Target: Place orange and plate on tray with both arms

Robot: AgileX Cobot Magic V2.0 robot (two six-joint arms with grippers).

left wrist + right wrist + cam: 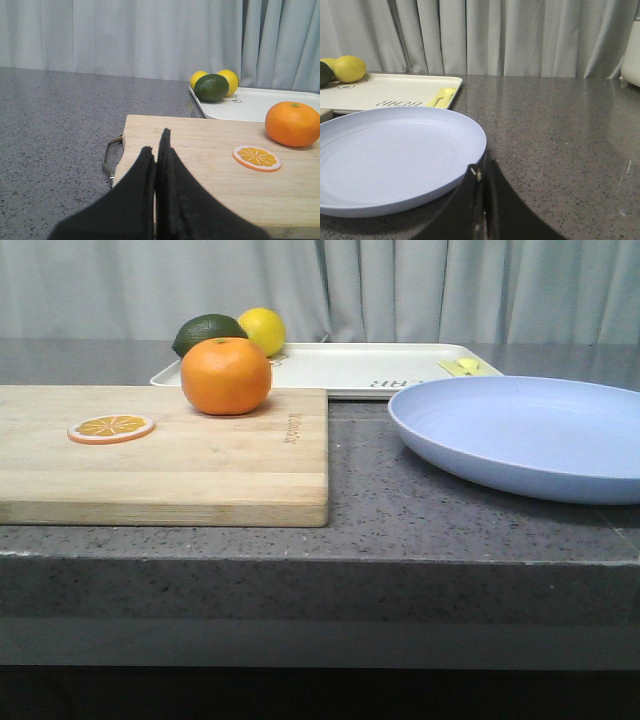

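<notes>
Front view shows nothing moved yet: the round bright-orange fruit sits on the wooden cutting board, the lavender-blue plate on the grey table. The cream-white tray behind holds a dark-green lime and yellow lemon. Both the left end effector and the right end effector are pressed closed and empty; next each must spread and reach.
</notes>
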